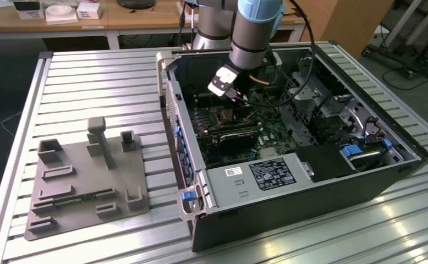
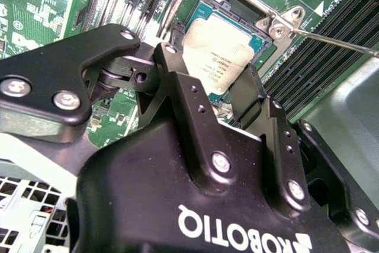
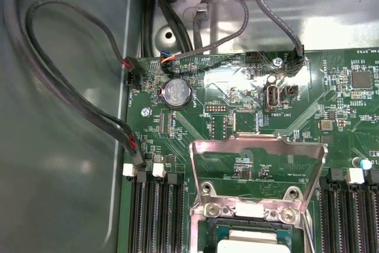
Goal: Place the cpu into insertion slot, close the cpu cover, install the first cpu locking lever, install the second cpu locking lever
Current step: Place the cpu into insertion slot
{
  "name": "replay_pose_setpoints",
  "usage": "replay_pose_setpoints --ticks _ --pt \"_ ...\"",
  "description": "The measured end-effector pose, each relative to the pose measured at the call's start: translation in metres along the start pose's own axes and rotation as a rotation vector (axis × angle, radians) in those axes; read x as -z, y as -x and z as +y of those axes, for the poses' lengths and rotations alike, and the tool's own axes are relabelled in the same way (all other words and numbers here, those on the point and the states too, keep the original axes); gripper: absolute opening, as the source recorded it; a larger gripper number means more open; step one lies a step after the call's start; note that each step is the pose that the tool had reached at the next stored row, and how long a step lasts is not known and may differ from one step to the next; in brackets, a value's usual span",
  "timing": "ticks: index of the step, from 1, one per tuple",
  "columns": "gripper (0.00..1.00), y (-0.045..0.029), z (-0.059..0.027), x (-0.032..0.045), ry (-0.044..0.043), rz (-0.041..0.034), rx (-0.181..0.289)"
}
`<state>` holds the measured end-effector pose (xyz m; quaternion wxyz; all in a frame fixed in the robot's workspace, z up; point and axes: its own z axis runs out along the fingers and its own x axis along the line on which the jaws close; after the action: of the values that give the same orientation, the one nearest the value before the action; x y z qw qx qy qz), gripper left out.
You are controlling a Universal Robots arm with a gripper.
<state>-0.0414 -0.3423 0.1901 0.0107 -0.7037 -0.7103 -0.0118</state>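
Black gripper (image 2: 208,69) close up in the second wrist view, jaws closed on the cpu's edges, holding it at the slot. Silver-topped cpu lying in the insertion slot (image 2: 240,5), green circuit board (image 3: 308,111) all around. Silvery cpu cover (image 3: 257,144) tilted up, open, at the slot's edge in the first wrist view.

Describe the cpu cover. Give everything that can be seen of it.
The cpu cover is a thin, shiny, silvery metal frame with a large square window, through which the green board shows. In the first wrist view it is open: it is tilted up off the insertion slot and not lying on it. It is attached along the slot's edge, near two silver screws. The cpu lies uncovered in the slot. Nothing else is seen touching the cover.
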Motion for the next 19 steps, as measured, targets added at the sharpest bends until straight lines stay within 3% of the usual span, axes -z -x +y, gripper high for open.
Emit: replay_pose_setpoints --ticks 19 --pt "0.54 -0.0003 0.0016 0.0002 -0.0004 -0.0003 0.000"
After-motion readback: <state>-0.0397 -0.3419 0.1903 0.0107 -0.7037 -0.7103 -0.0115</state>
